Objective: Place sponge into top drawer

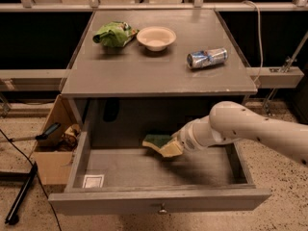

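Right now the hand (173, 145) is inside the open top drawer (144, 171), reaching in from the right, clamped on the sponge (156, 140) at its right end. The sponge hangs green face up, yellow foam under, tilted a bit, over the far middle of the drawer floor and not resting on it as far as I can judge. Step in hand looks like the release. To do it well: lower until the foam is near or touching the floor, level the sponge, then part the fingers and pull back out to the right and up without catching the bench (159, 73) edge overhead. Dropping from height risks a bounce toward the far wall. On the bench: a green snack bag (114, 33) far left, a bowl (156, 37) just beside it, a can (207, 57) lying to the right. Writing: the white label (93, 181) in the near left drawer corner can't be read; the can and bag print can't be read either. The knob (162, 209) is plain.
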Robot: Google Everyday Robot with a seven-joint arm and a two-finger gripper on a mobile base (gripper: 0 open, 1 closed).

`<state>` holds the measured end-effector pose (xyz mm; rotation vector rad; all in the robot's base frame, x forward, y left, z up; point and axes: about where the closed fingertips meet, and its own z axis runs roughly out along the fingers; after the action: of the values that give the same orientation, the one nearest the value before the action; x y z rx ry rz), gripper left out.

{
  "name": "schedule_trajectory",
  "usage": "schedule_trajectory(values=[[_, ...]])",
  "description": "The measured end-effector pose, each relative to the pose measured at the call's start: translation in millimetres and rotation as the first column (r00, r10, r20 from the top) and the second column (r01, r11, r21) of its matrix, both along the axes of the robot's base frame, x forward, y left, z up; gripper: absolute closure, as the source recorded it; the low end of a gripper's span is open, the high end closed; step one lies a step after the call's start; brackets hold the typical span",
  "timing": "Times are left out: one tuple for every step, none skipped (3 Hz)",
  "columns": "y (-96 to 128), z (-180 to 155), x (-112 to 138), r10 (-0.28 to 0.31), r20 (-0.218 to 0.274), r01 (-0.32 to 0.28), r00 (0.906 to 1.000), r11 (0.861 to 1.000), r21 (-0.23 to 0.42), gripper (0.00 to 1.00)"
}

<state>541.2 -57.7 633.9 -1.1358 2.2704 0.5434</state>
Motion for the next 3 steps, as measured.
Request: schedule_trajectory(values=[[-2.6, -7.4, -3.3, -0.01, -0.005, 0.01, 0.9999, 1.0, -0.003, 1.0], [-2.7, -7.9, -3.5, -0.01, -0.006, 0.01, 0.9999, 1.0, -0.003, 0.84], [-2.7, -7.9, -3.5, -0.01, -0.006, 0.01, 0.9999, 1.0, -0.003, 0.53]])
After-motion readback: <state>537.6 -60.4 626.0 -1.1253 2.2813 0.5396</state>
